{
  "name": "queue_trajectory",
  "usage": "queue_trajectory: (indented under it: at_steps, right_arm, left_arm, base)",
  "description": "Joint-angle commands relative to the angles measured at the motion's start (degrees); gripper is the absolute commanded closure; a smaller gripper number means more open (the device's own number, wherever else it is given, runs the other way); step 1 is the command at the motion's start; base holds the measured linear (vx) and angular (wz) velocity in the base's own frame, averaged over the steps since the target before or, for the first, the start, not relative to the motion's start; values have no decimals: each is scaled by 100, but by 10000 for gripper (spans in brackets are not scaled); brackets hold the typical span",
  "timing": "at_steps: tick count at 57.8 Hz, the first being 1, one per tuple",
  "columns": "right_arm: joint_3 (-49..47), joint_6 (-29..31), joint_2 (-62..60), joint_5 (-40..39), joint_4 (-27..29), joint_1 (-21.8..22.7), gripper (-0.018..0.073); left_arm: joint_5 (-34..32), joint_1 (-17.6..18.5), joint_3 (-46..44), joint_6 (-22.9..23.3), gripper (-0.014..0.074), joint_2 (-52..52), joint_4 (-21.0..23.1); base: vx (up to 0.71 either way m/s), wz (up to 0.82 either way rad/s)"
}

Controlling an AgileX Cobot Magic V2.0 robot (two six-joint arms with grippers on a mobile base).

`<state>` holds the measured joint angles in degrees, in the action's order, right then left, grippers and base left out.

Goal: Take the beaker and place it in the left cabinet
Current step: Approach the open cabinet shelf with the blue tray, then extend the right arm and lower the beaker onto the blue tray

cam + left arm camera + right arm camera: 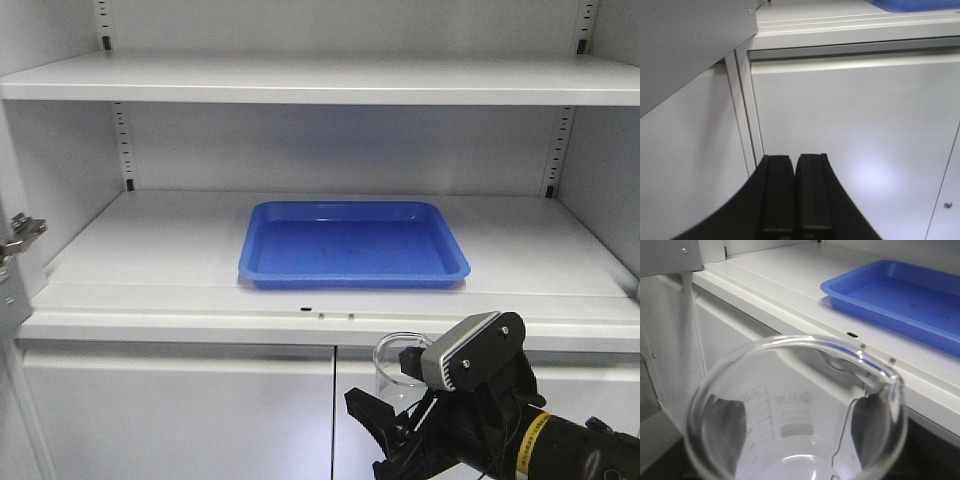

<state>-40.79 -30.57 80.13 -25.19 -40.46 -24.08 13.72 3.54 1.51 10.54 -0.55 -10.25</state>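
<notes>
Right gripper [398,400] — beaker [393,352] below cabinet edge [200,326]

1. On the wall of the beaker [790,412], in the right wrist view: a white printed ladder of graduation lines, with any figures beside it too faint to read
2. Beside that scale: a short brand-like line with a small emblem, seen through the glass from behind and so reversed, letters too blurred to spell out
3. Below it: a second reversed line, possibly "100ml"
4. Under that: a white marking patch with no legible writing
5. On the yellow band [533,440] of the right arm [590,452]: dark marks, too small to read
</notes>
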Motion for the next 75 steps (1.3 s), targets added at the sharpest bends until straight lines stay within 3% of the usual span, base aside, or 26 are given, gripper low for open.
queue_trajectory:
  at_steps: [1,66,75]
  right_arm:
    - [-185,22,-195,-396,94,14,351]
    - [-185,27,-195,-547,94,14,351]
    - [-551,32,-197,-471,488,14,351]
  left_arm:
    - [-448,4,-54,20,593,-101,26]
    - [-448,4,-54,20,593,-101,26]
    - [-448,4,-54,20,593,-101,26]
  base:
    - [25,-15]
    - [18,-6]
    - [3,-1]
